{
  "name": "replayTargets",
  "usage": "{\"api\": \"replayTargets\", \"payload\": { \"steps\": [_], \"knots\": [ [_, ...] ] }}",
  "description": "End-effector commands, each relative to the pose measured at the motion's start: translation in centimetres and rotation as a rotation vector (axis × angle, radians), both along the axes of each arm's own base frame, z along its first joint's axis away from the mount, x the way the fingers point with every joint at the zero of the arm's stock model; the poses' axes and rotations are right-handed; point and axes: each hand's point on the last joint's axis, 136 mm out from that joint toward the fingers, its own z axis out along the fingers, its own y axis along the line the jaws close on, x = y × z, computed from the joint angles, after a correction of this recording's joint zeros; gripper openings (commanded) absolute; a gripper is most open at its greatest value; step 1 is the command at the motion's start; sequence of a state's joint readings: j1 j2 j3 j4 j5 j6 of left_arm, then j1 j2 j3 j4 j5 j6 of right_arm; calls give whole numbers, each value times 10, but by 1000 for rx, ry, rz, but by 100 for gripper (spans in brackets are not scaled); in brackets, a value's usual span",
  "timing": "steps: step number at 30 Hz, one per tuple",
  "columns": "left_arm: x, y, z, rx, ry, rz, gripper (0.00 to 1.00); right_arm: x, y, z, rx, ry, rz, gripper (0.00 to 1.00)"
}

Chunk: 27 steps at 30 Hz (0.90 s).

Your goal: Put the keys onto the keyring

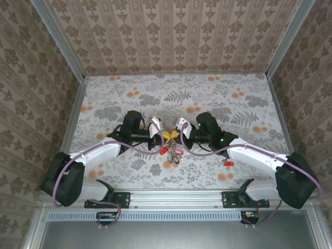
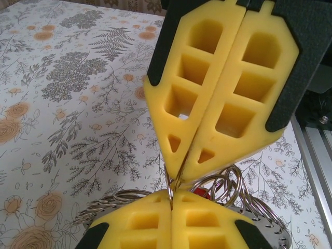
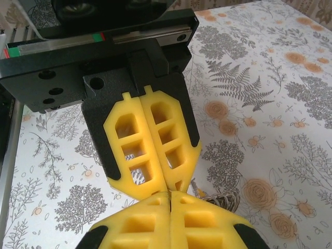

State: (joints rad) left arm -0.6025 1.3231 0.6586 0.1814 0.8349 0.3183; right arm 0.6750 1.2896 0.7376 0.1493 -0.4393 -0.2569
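Left gripper (image 2: 171, 206) and right gripper (image 3: 170, 203) meet tip to tip, each pair of yellow foam fingers pressed together on a thin edge of the silver-grey metal keyring (image 2: 170, 190). The keyring is held at mid-table over the floral tablecloth (image 1: 238, 109). Small wire split rings (image 2: 224, 187) bunch along the keyring. Two red-headed keys (image 1: 165, 150) hang just below it. A third red-headed key (image 1: 228, 163) lies on the cloth well to its right.
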Motion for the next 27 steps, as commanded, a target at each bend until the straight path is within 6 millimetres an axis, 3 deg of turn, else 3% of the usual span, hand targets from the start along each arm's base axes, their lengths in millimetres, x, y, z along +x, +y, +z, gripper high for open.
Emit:
{"api": "replayTargets", "payload": {
  "steps": [1,9,19,27],
  "knots": [
    [-3,-10,22,-51,-60,-60,0,8,6,11,35,-40,-18,1],
    [-2,-10,24,-54,-60,-56,0,10,5,11,26,-46,-32,0],
    [-2,-10,27,-65,-81,-51,0,27,-14,-8,-111,-67,-178,0],
    [-7,-10,26,-68,-69,-78,0,32,-25,-8,-118,-59,-256,0]
  ]
}}
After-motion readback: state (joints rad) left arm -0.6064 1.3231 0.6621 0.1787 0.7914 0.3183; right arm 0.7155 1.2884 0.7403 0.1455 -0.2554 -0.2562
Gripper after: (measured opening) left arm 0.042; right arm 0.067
